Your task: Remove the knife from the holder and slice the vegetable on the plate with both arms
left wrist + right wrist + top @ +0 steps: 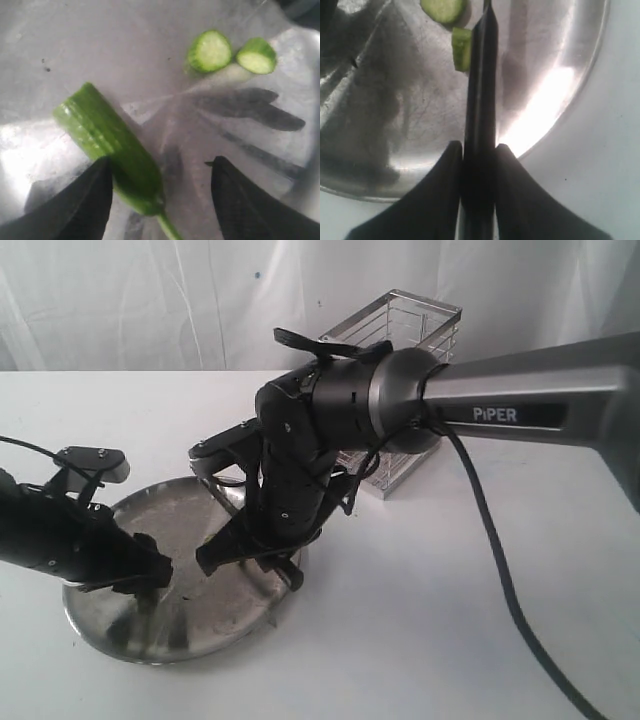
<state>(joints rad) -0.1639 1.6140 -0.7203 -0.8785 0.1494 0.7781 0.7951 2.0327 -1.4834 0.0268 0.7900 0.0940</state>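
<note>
Already well into the slicing step: right pincer (479,155) pressed tight on the knife (481,80), handle pinched between both fingers, its black length running forward from the fingertips out over the plate (570,75). Two cut pieces (455,30) lying just beside the handle near its far end, pale green inside. Over on the other side, left pincer (160,190) spread wide, fingers apart, low over the plate and pinching nothing. Rest of the vegetable (112,145) lying slantwise right at that pincer: stem end down between the fingers and hard against one of them, cut end pointing away; actual contact hard to tell. Holder (400,340) standing behind the right arm on the white worktop (450,640), apparently without a knife.

Next, by the look of it: close the left pincer on the stem end to steady the piece, then bring the blade across to the cut end and press down. Care needed to keep blade well apart from the left fingers.
</note>
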